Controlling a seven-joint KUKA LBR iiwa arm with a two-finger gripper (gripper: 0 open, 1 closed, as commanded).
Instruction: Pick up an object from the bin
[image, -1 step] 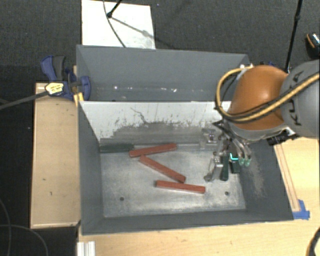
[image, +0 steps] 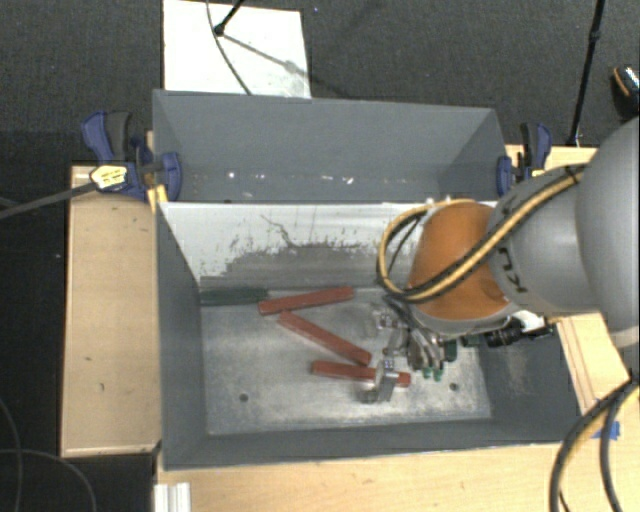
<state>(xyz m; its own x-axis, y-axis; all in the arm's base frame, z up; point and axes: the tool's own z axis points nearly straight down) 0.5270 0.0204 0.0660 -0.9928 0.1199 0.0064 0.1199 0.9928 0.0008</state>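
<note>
Grey metal bin (image: 182, 330), red-brown sticks (image: 322, 343), gripper (image: 386, 386) inside

Setting: robotics lab, a test cell rather than a home or shop.
Evidence, item by item:
- Industrial arm (image: 575, 235), grey and thick-bodied, entering from the right, with an orange cover (image: 450, 262) at the wrist and looped cables (image: 398, 245) strapped along it.
- Grey metal bin (image: 250, 375) with sloped walls, its floor scuffed and scratched.
- Dark carpet (image: 60, 60) all around, with a loose cable (image: 45, 196) trailing across it.
- Nothing domestic or decorative - every item is working equipment.
</note>
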